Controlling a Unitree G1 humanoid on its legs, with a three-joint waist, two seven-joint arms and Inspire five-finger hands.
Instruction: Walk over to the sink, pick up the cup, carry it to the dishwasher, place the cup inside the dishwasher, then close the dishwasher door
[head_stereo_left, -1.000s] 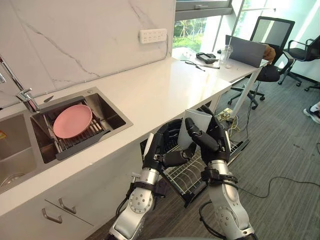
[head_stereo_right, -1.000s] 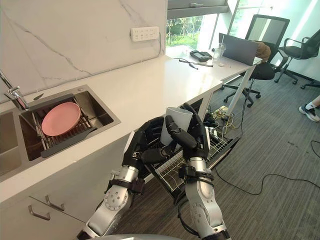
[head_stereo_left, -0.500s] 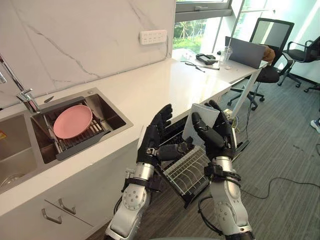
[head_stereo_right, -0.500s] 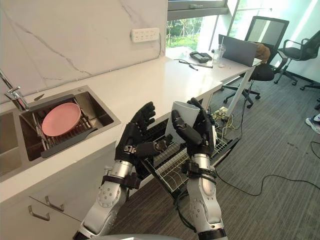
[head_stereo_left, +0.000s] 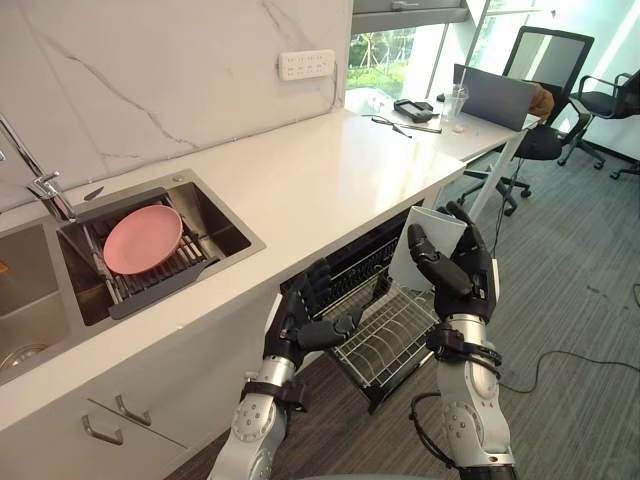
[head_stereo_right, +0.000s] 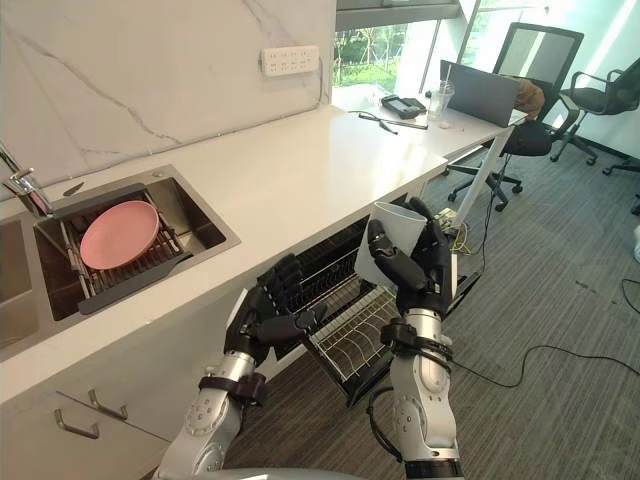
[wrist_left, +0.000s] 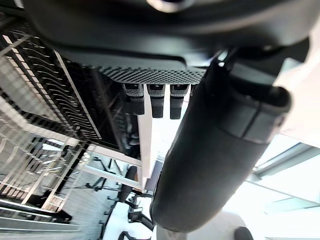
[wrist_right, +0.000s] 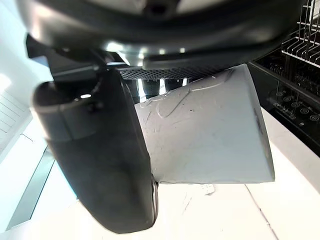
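A white cup (head_stereo_left: 428, 232) is tilted in my right hand (head_stereo_left: 455, 278), whose fingers and thumb (wrist_right: 100, 160) curl round the cup (wrist_right: 210, 135). It hangs above the outer end of the pulled-out wire dishwasher rack (head_stereo_left: 385, 335), which sticks out from the open dishwasher under the counter. My left hand (head_stereo_left: 305, 325) sits low beside the rack's near left corner with its fingers open and nothing in it. The left wrist view has the thumb (wrist_left: 220, 150) to the right of the rack wires (wrist_left: 30, 100).
The white counter (head_stereo_left: 300, 180) runs along the left, with a sink (head_stereo_left: 225, 235) holding a pink plate (head_stereo_left: 142, 238) on a drain rack, and a faucet (head_stereo_left: 45, 188). A desk with a laptop (head_stereo_left: 492, 98) and office chairs (head_stereo_left: 555, 70) stands beyond. Grey carpet lies to the right.
My left hand has dropped from a raised, straight-fingered pose to a low, open one beside the rack. The right hand with the cup has shifted slightly right and outward.
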